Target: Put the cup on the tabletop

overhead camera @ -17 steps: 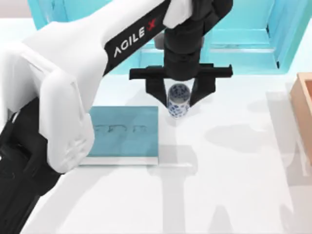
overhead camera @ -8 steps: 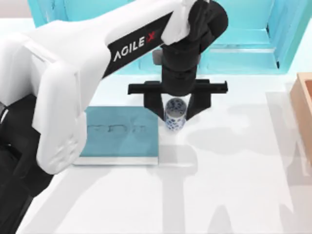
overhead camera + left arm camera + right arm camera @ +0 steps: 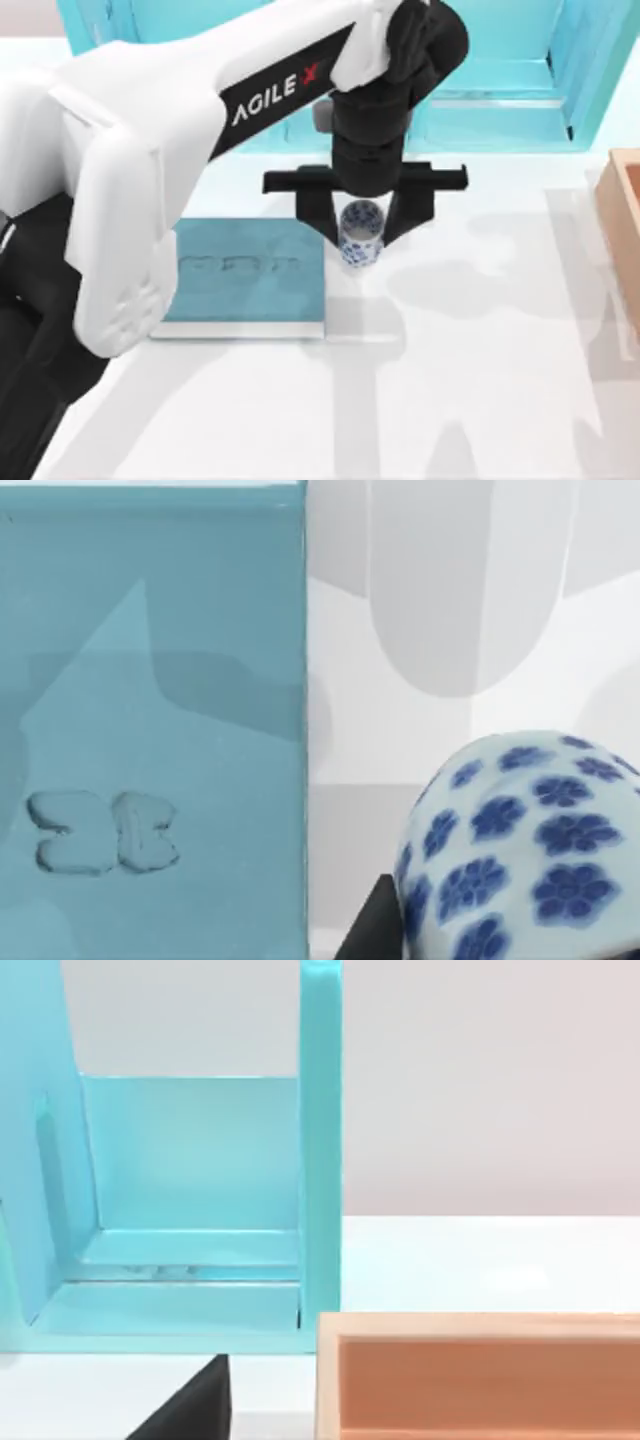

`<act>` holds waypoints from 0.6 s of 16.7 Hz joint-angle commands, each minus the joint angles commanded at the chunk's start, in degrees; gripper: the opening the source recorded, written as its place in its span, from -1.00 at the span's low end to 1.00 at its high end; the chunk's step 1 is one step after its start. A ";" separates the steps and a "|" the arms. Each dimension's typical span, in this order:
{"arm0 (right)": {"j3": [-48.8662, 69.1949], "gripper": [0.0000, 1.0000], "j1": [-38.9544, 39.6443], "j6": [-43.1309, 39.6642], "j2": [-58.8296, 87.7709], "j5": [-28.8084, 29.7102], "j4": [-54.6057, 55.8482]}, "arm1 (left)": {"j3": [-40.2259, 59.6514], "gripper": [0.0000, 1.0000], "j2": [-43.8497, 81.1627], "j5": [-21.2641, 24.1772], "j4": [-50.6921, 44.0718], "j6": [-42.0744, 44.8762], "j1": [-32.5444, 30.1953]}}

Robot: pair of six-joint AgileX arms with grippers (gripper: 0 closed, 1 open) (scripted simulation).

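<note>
The cup (image 3: 360, 234), white with dark blue flowers, stands upright between the two black fingers of my left gripper (image 3: 361, 238), which is shut on it. It hangs low over or on the white tabletop (image 3: 470, 340), just right of the teal book (image 3: 250, 270); whether its base touches I cannot tell. The left wrist view has the cup's patterned side (image 3: 520, 850) close up, with the book (image 3: 150, 730) beside it on the tabletop (image 3: 400, 630). A dark part of my right gripper (image 3: 190, 1412) sits at the edge of the right wrist view.
The turquoise shelf unit (image 3: 500, 90) stands along the back of the table, also in the right wrist view (image 3: 190, 1190). An orange-tan wooden box (image 3: 625, 230) sits at the right edge, close to the right wrist camera (image 3: 480, 1380).
My left gripper came down and slightly toward the front with the cup over the last second, then nearly stopped. The book has not moved.
</note>
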 joint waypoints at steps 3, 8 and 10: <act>0.00 1.00 0.00 0.00 0.00 0.00 0.00 | 0.00 0.51 0.00 0.00 0.00 0.00 0.00; 0.00 1.00 0.00 0.00 0.00 0.00 0.00 | 0.00 1.00 0.00 0.00 0.00 0.00 0.00; 0.00 1.00 0.00 0.00 0.00 0.00 0.00 | 0.00 1.00 0.00 0.00 0.00 0.00 0.00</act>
